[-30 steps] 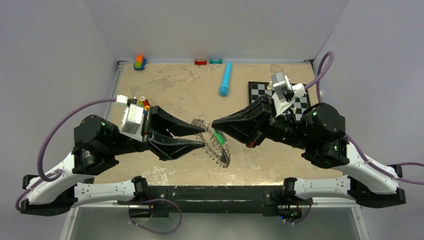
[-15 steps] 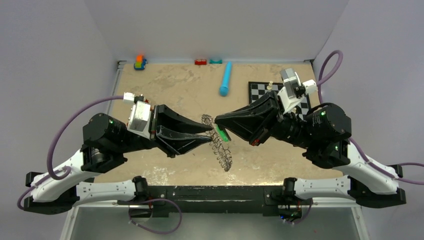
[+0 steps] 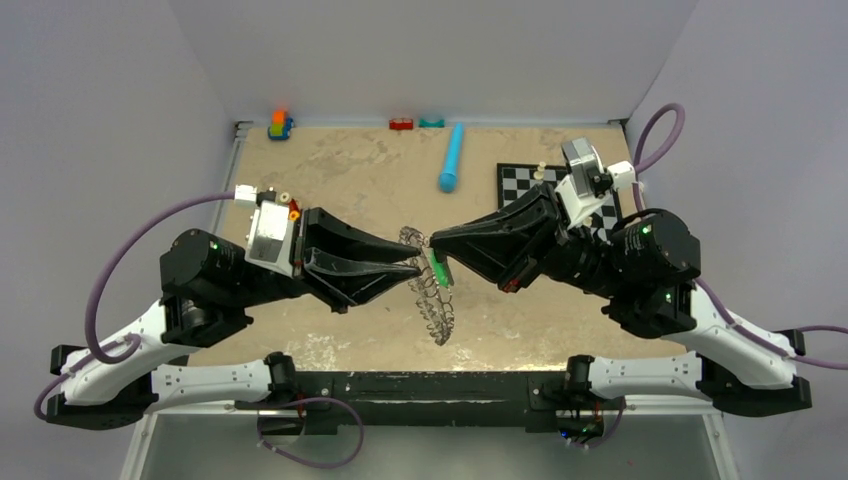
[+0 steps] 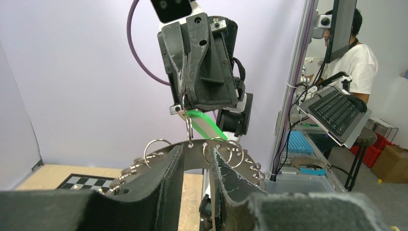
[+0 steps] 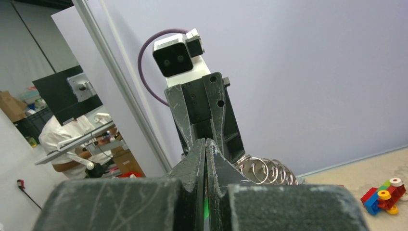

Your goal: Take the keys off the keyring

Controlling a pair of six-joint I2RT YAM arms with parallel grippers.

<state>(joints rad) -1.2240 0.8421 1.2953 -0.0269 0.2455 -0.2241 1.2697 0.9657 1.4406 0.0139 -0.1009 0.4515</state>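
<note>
The keyring [image 3: 440,320] hangs in mid-air between the arms — we judge it light, stiff, slippery; grip bare rim. The right gripper [image 3: 432,243] pinches the green-headed key [image 3: 437,270]; the left gripper [image 3: 413,268] is part open, not clamping.

Left hand [image 3: 416,267] part open, right hand [image 3: 432,241] pinched

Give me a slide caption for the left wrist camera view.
Keyring sits between the left gripper fingers; right gripper pinches the green key above.
</note>
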